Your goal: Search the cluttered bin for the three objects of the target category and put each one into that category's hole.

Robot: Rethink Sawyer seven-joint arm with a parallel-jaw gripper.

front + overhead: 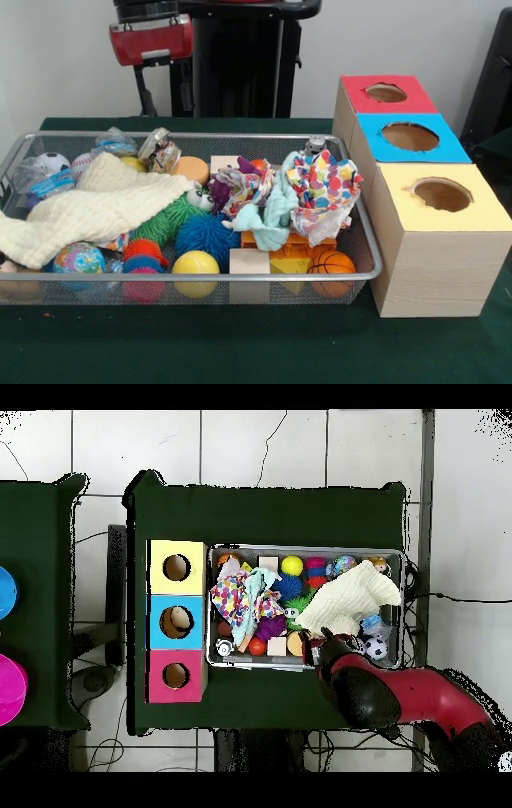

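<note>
Wire-mesh metal bin [364, 240]; waffle-weave cloth [96, 210] (cotton, perhaps); wood-grained boxes [436, 276]; matt green tablecloth [240, 344].

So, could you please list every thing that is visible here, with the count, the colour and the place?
Wire bin: one, silver, on the green table.
Boxes with holes: three, red, blue, yellow, in a row beside the bin.
Cloth: one, cream, over the bin's left part.
Patterned fabric: one, multicoloured, bin's right part.
Basketball: one, orange, front right corner.
Yellow ball: one, at the front wall.
Globe ball: one, blue-green, front left.
Spiky ball: one, blue, centre.
Soccer ball: one, black-white, back left.
Robot arm: one, red-black, at the bin's edge; claw visible.
</note>
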